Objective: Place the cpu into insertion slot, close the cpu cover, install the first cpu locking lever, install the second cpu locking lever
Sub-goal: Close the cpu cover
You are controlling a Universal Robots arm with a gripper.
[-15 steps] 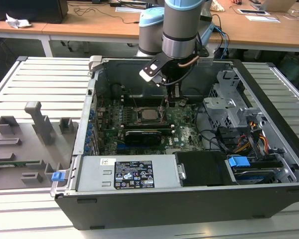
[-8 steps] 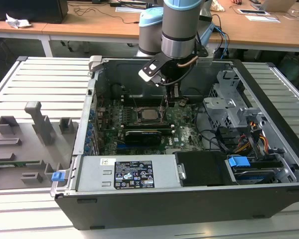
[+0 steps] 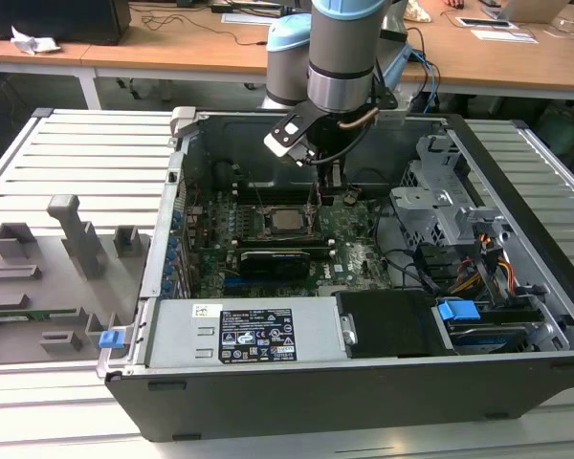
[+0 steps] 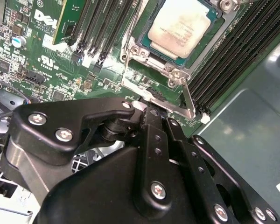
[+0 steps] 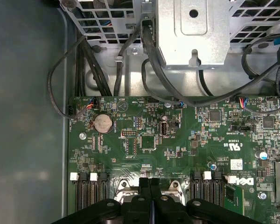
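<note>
I see the cpu, a flat square with a pale metal top, seated in the insertion slot inside the open black steel case. The thin grey cpu cover is swung clear of the chip. The gripper hangs at the cover's edge, fingers narrow and touching each other.

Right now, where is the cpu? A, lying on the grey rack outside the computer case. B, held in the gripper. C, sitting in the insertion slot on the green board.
C: in the second wrist view the cpu lies flat in the insertion slot, pale metal top up, apart from the gripper.
</note>
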